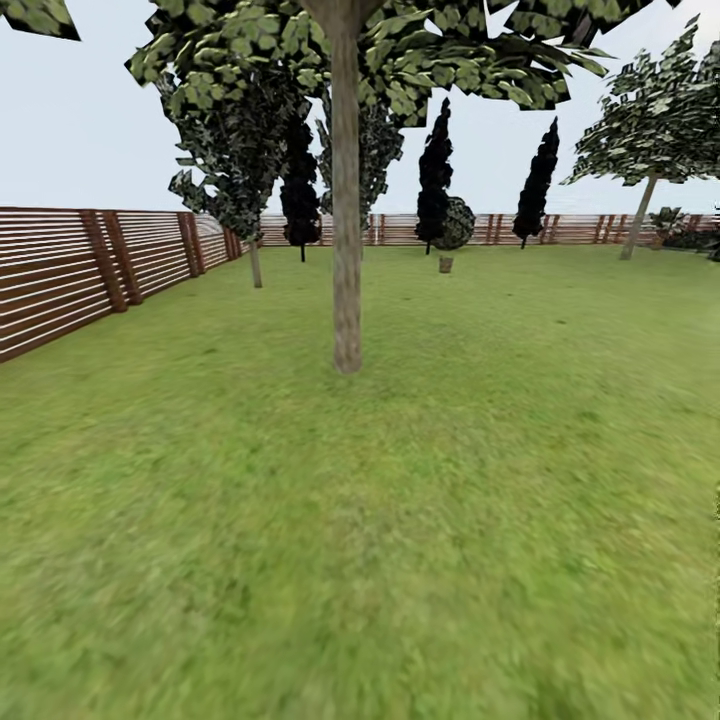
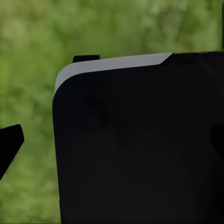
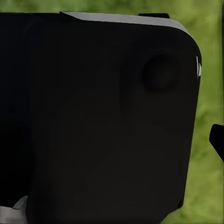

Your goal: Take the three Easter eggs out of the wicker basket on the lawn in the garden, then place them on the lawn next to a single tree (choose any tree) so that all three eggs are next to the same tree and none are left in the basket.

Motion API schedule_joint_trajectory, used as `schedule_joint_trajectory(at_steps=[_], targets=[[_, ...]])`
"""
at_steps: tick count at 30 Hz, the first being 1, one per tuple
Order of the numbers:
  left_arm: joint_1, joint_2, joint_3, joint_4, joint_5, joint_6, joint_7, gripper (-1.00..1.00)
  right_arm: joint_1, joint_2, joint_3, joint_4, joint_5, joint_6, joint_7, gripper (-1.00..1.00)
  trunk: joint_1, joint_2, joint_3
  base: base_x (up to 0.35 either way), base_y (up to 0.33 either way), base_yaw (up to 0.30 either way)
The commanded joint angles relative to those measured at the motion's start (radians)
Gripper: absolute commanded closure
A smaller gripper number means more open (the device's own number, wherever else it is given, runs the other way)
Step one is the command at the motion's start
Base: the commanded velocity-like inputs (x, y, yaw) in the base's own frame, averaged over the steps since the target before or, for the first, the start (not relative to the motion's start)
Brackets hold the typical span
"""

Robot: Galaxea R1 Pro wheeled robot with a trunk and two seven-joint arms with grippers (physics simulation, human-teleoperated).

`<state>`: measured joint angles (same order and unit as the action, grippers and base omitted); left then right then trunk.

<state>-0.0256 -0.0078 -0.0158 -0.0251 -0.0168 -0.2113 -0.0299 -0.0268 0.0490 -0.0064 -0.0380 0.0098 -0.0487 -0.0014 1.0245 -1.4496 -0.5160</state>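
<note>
Head cam gives me the tree point(image 1: 346, 250) on the lawn point(image 1: 400, 520), fence point(image 1: 60, 270) behind. Wrist cams: black robot body point(image 2: 135, 144), blurry grass; can't tell either gripper's opening.

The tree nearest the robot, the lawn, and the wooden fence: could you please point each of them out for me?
tree point(image 1: 346, 250), head view, the middle of its straight grey-brown trunk.
lawn point(image 1: 480, 500), head view, bare grass to the right of the trunk.
wooden fence point(image 1: 60, 275), head view, slats of the left stretch.
</note>
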Motion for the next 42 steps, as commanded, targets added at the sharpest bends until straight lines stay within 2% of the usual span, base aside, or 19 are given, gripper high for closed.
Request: schedule_joint_trajectory(at_steps=[1, 7, 23, 42], targets=[[0.0, 0.0, -0.001, 0.001, -0.002, -0.003, -0.001, -1.0, -0.001, 0.0, -0.001, 0.001, 0.001, -0.003, 0.0, -1.0, 0.001, 0.0, -0.002, 0.339, 0.0, -0.218], [0.0, 0.0, -0.001, 0.001, -0.002, -0.003, -0.001, -1.0, -0.001, 0.0, -0.001, 0.001, 0.001, -0.003, 0.0, -1.0, 0.001, 0.0, -0.007, 0.339, 0.0, -0.187], [0.0, 0.0, -0.001, 0.001, -0.002, -0.003, -0.001, -1.0, -0.001, 0.0, 0.0, 0.001, 0.001, -0.003, 0.0, -1.0, 0.001, 0.0, -0.01, 0.339, 0.0, -0.045], [0.0, 0.0, -0.001, 0.001, -0.002, -0.003, -0.001, -1.0, -0.001, 0.0, 0.0, 0.001, 0.001, -0.003, 0.0, -1.0, 0.001, 0.0, -0.023, 0.339, 0.0, -0.177]])
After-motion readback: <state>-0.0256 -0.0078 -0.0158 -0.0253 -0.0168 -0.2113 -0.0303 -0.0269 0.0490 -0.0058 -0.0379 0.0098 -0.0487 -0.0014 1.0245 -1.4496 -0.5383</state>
